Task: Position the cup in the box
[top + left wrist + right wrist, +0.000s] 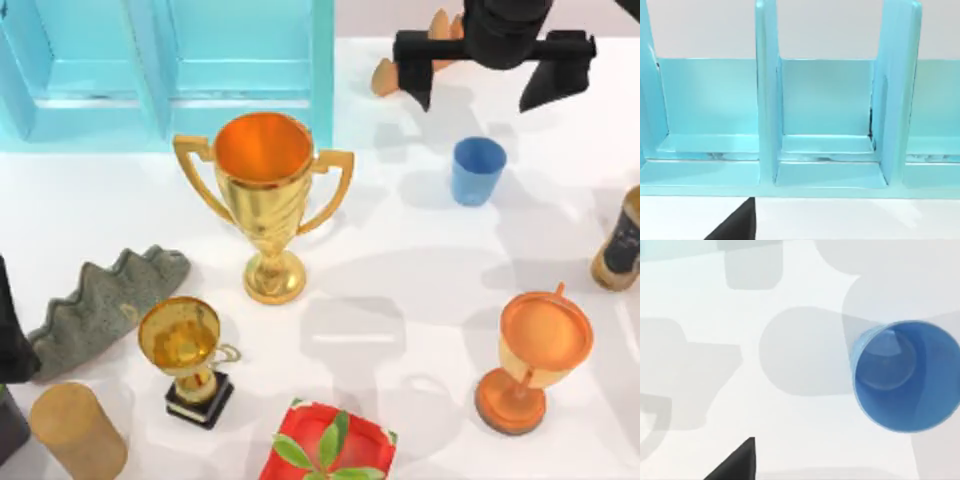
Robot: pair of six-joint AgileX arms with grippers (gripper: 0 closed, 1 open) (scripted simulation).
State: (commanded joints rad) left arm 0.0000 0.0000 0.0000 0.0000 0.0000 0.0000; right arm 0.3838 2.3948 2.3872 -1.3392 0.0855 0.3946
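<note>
Cup upright near the table's far edge, outside the box. Right gripper above it, fingers spread, empty. Grasp and transfer remain.

The cup stands alone on the white bench, with bare room on every side. The right gripper hangs above it with its fingers wide apart. The box is at the far left, its slots open on top. The big gold trophy stands just in front of the box. The orange goblet and a can stand well apart from the cup.
</note>
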